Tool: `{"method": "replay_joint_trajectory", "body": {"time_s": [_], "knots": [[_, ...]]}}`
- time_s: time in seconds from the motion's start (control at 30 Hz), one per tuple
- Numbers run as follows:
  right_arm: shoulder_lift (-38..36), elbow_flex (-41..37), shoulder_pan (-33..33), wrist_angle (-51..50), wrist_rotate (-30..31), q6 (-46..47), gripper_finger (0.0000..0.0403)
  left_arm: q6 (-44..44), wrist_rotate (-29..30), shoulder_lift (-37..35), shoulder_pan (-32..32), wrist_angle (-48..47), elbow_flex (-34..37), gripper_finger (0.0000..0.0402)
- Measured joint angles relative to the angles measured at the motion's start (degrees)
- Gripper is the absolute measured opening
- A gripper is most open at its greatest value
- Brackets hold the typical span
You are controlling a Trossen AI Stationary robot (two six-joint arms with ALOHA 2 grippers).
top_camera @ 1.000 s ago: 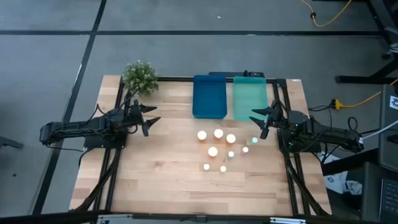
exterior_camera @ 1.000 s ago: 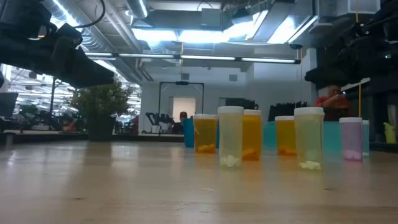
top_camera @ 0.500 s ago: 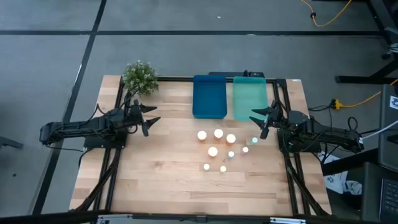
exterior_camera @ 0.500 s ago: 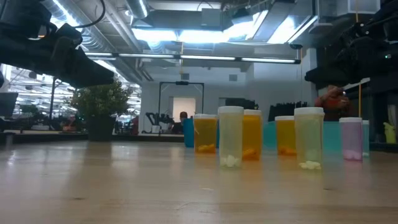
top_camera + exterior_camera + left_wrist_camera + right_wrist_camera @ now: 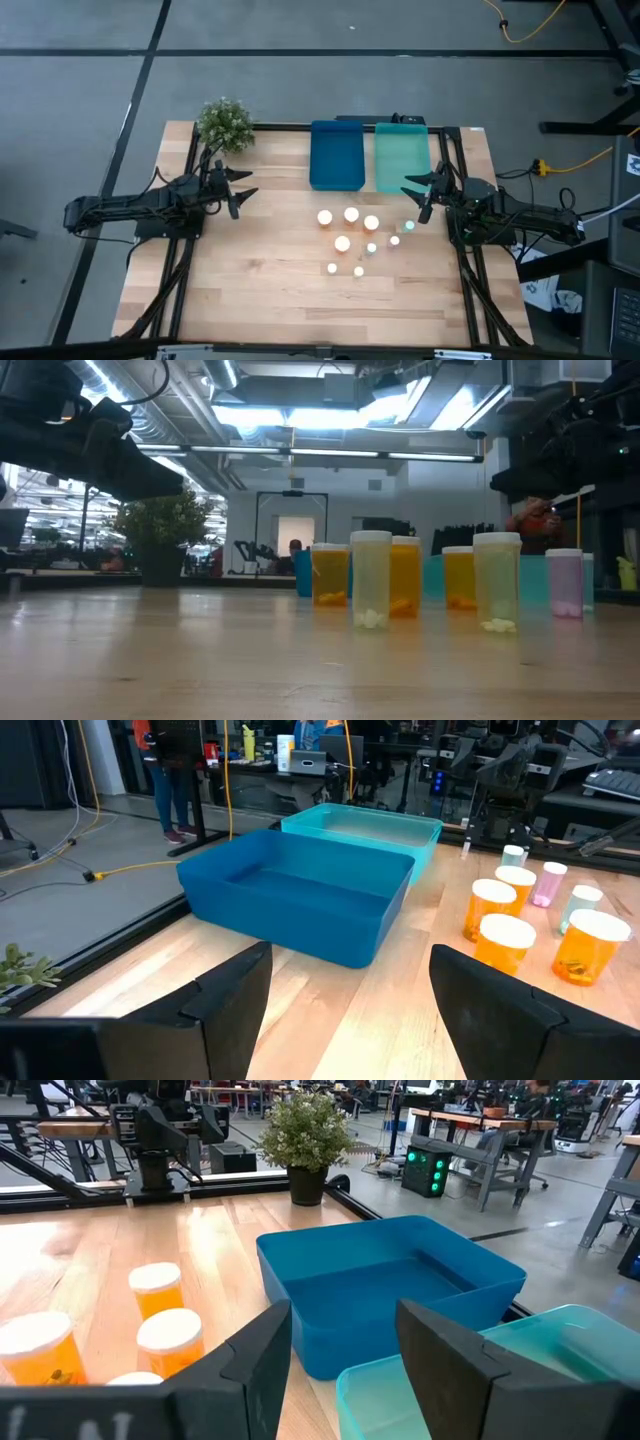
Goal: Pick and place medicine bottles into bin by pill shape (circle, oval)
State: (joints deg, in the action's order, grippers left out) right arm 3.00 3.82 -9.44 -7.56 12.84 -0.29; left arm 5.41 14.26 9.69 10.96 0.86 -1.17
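Several white-capped medicine bottles (image 5: 352,238) stand upright in a loose cluster at the table's middle, amber ones (image 5: 503,940) and paler smaller ones (image 5: 371,579). The dark blue tray (image 5: 336,155) and the teal tray (image 5: 401,156) rest side by side at the far edge. My left gripper (image 5: 246,193) is open and empty, left of the cluster. My right gripper (image 5: 412,193) is open and empty, just near of the teal tray (image 5: 520,1360), right of the bottles.
A small green potted plant (image 5: 225,123) stands at the far left corner. Bare wood lies along the table's near side (image 5: 300,300). People show in the room beyond the table, in the low and left wrist views.
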Motion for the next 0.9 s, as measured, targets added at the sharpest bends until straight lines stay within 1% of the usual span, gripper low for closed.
{"method": "replay_joint_trajectory", "body": {"time_s": [0.13,0.3,0.47,0.57,0.7,0.9], "knots": [[-0.02,0.0,0.0,0.09,0.0,0.2,0.0183,0.0,0.0,0.0,0.0,-0.01,-0.01,0.0263],[-0.02,0.01,0.01,1.03,0.12,5.24,0.0183,0.0,0.0,0.0,0.0,0.0,0.0,0.0263],[0.0,0.0,0.0,-0.39,-0.25,6.29,0.0183,0.0,0.0,0.01,0.0,0.0,-0.01,0.0263],[-0.02,0.0,0.01,-0.31,-2.78,8.02,0.0183,0.0,0.0,0.0,0.0,0.0,0.0,0.0263],[-0.02,-0.01,0.01,-0.02,-4.61,12.4,0.0183,0.01,0.01,0.0,0.0,0.0,-0.01,0.0263],[-0.02,0.01,0.01,0.99,-13.46,14.54,0.0183,-0.77,0.32,0.02,0.0,0.0,-0.01,0.0263]]}}
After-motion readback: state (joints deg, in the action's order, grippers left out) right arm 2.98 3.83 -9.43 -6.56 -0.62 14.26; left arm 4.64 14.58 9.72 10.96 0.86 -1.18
